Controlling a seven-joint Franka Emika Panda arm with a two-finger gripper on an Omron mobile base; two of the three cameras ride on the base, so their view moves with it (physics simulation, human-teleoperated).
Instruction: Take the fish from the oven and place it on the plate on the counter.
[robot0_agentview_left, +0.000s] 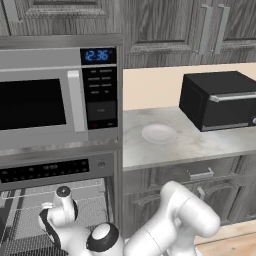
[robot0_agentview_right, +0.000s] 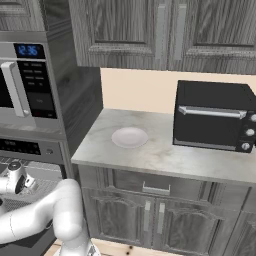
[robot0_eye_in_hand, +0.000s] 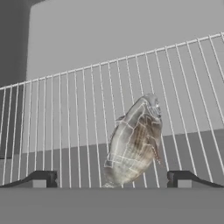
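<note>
While the fish (robot0_eye_in_hand: 133, 142) lies ungrasped on the wire rack (robot0_eye_in_hand: 65, 109) inside the oven (robot0_agentview_left: 55, 170), between the wide-open gripper (robot0_eye_in_hand: 111, 179) tips, the plate (robot0_agentview_left: 159, 133) waits bare on the counter (robot0_agentview_left: 200, 142): pickup, carry and placing all remain.

Fish (robot0_eye_in_hand: 133, 142) mottled grey-brown with pale lines, on a white wire rack (robot0_eye_in_hand: 65, 122); plate (robot0_agentview_left: 159, 133) plain white; counter (robot0_agentview_left: 200, 145) light grey marbled; cabinets (robot0_agentview_right: 160, 30) dark grey wood grain; toaster oven (robot0_agentview_left: 217, 100) black; microwave (robot0_agentview_left: 45, 95) steel with blue clock digits
</note>
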